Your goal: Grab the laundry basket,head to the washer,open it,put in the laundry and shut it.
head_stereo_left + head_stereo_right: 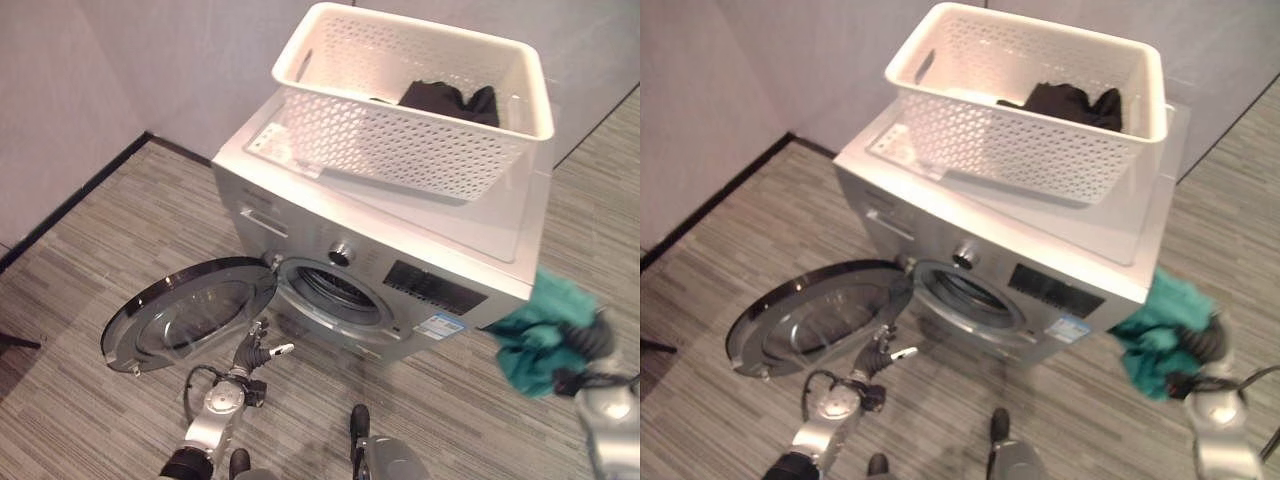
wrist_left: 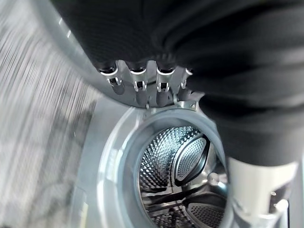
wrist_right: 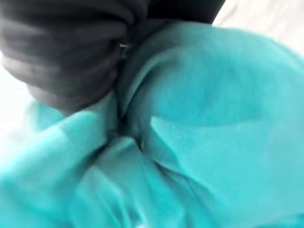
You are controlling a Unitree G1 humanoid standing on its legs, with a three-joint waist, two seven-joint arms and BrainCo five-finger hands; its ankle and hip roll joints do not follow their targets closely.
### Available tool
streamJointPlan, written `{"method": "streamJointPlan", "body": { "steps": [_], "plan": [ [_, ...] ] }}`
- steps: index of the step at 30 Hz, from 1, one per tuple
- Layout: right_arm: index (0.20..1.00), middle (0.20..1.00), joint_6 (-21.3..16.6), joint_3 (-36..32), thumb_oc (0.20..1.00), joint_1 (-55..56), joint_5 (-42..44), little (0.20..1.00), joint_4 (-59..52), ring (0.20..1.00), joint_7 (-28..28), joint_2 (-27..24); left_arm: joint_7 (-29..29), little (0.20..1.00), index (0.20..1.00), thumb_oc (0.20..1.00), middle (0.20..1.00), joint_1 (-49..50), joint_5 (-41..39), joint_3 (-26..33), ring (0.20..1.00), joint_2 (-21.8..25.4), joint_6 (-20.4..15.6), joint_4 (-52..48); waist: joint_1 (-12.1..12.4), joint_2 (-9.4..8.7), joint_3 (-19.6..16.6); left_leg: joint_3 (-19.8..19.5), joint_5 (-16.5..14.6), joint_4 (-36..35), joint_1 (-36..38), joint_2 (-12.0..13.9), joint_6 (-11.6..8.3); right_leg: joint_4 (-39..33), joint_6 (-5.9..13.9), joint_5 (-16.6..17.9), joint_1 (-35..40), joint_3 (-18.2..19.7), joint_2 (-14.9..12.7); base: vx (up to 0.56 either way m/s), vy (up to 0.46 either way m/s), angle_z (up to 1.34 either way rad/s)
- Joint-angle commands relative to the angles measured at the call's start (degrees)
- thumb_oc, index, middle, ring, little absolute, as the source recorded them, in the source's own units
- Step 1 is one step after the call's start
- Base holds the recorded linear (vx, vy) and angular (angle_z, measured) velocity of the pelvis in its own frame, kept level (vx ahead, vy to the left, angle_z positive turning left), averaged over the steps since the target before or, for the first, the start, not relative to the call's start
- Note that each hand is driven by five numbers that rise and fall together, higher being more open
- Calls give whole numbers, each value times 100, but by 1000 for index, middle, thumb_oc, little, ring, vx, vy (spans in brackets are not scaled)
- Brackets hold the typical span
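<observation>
A silver front-loading washer (image 1: pixel 440 225) stands with its round door (image 1: pixel 190 312) swung wide to the left and its drum (image 2: pixel 180 161) showing. On its lid rests a white perforated laundry basket (image 1: pixel 400 145) with a black garment (image 1: pixel 450 100) inside. My left hand (image 1: pixel 253 352) hovers low between the door and the drum mouth, its fingers (image 2: pixel 142 83) straight and holding nothing. To the right of the washer's front corner, my right hand (image 1: pixel 588 345) is shut on a bunched teal cloth (image 1: pixel 540 335), which hangs in the air; the same teal cloth (image 3: pixel 204 118) wraps the hand.
The washer stands on grey wood-grain floor (image 1: pixel 110 420) near a pale wall with a black baseboard (image 1: pixel 70 210) on the left. The open door takes up the floor space left of the drum mouth.
</observation>
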Motion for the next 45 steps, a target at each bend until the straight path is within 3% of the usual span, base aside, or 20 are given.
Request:
{"method": "streamJointPlan", "body": {
  "steps": [1,4,11,20,29,31,35,38,45],
  "plan": [
    [200,200,-230,-239,200,-228,-251,200,77,200,194,-380,-73,1000,1000,1000,1000,290,286,140,1000,237,-231,-117,103,-184,-465,-112,58,428,-746,151,234,541,61,-1160,194,457,-35,-58,101,-33],
    [200,200,-118,-131,200,-120,-484,200,221,200,303,-299,-92,1000,1000,1000,1000,391,356,234,1000,336,-253,-129,82,-157,-470,82,3,361,-614,132,246,559,119,-1081,118,557,-72,-55,78,-58],
    [200,200,-290,294,200,297,-234,200,1027,200,931,75,-263,1000,1000,1000,1000,472,1477,-4,1000,886,-514,-169,-60,-192,-450,779,-122,277,-243,274,255,401,249,-863,-137,1019,60,-76,-2,-49],
    [200,200,-516,1544,200,-384,-33,200,887,200,1106,270,-65,1000,1000,1000,1000,-42,2045,-595,1000,1104,-709,-562,88,-180,-199,669,72,173,-417,294,214,200,260,-753,-125,838,7,-51,-14,-16],
    [200,200,-692,2550,200,-1448,269,200,915,200,704,494,610,1000,1000,1000,1000,-925,2816,-1218,1000,1151,-878,-708,266,-170,264,312,349,43,-1196,98,181,61,305,-546,-506,535,-172,-126,1,35],
    [200,200,-937,3234,200,-2579,512,200,1192,200,92,787,1720,1000,1000,1000,1000,-1934,3715,-1740,1000,822,-763,423,356,-214,588,239,470,57,-1573,38,176,125,308,-469,-795,470,-252,-223,18,13],
    [200,200,-1105,3715,200,-3458,831,200,1421,200,-326,1087,2554,1000,1000,1000,1000,-2761,4059,-1897,1000,608,-486,1320,428,-326,766,153,601,-2,-1851,41,154,115,320,-380,-1045,401,-295,-113,-15,18],
    [200,200,-1217,4044,200,-4160,1224,200,1727,200,-533,1394,2775,1000,1000,1000,1000,-3504,4240,-2261,1000,505,-400,1772,473,-405,892,124,692,-73,-2026,64,116,75,333,-324,-1177,345,-303,-67,-27,0],
    [200,200,-1278,4304,200,-5082,1487,200,2031,200,-753,1591,2857,1000,1000,1000,1000,-4153,4083,-2514,1000,517,-453,1762,552,-444,1068,106,773,-117,-2206,85,65,-10,356,-244,-1296,305,-297,-39,-9,5]
  ]
}}
